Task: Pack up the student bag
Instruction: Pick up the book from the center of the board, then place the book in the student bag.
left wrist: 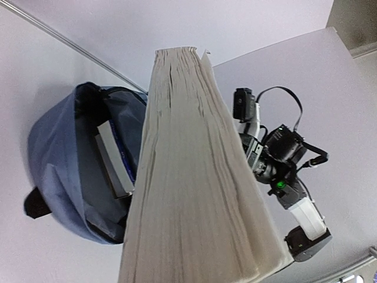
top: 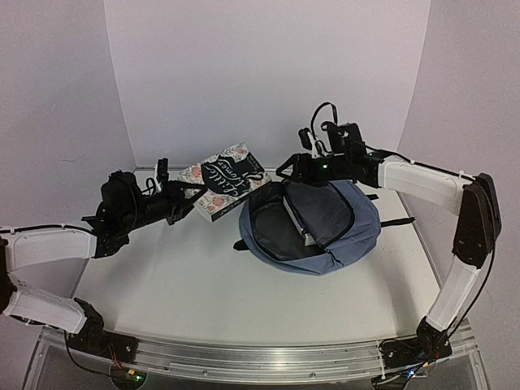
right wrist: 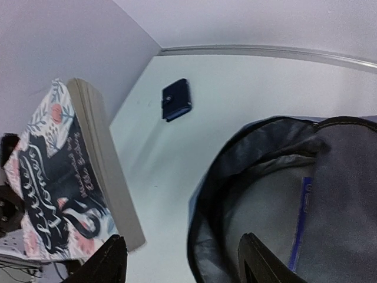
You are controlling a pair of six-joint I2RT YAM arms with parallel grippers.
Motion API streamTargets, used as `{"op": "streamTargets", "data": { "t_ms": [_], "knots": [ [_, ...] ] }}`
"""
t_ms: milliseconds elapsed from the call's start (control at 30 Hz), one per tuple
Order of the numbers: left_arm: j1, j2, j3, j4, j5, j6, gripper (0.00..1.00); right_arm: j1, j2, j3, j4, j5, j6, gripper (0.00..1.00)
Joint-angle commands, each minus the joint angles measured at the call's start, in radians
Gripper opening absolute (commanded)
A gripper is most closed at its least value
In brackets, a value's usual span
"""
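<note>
Slate-blue student bag (top: 341, 236) is lying unzipped on the table (top: 203, 284), and you've already got one book (top: 296, 218) tucked inside it. Your left gripper (top: 185, 197) is clamped on the floral paperback (top: 223, 180), holding it tilted in the air just left of the bag. Your right gripper (right wrist: 184, 259) hangs over the bag's far rim, jaws spread wide, holding nothing.
</note>
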Motion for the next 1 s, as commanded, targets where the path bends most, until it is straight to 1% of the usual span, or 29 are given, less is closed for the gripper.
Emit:
{"op": "streamTargets", "data": {
  "t_ms": [0, 200, 333, 467, 533, 833, 900, 967],
  "knots": [
    [0.012, -0.082, 0.054, -0.157, -0.062, 0.101, 0.00, 0.050, -0.020, 0.074, -0.296, 0.253, -0.317, 0.62],
    [0.011, -0.102, 0.053, -0.182, -0.045, 0.114, 0.00, 0.114, 0.025, 0.071, -0.381, 0.427, -0.451, 0.60],
    [0.012, -0.118, 0.043, -0.183, -0.041, 0.117, 0.00, 0.123, 0.060, 0.063, -0.404, 0.487, -0.479, 0.55],
    [0.011, -0.119, 0.039, -0.181, -0.036, 0.118, 0.00, 0.123, 0.099, 0.067, -0.406, 0.558, -0.498, 0.47],
    [0.012, -0.116, 0.038, -0.179, -0.032, 0.118, 0.00, 0.123, 0.119, 0.072, -0.406, 0.583, -0.505, 0.45],
    [0.011, -0.113, 0.036, -0.172, -0.023, 0.115, 0.00, 0.122, 0.194, 0.092, -0.405, 0.641, -0.539, 0.43],
    [0.012, -0.113, 0.037, -0.174, -0.021, 0.117, 0.00, 0.119, 0.202, 0.093, -0.405, 0.655, -0.542, 0.37],
    [0.011, -0.108, 0.041, -0.178, -0.013, 0.121, 0.00, 0.115, 0.204, 0.096, -0.405, 0.666, -0.543, 0.26]
  ]
}}
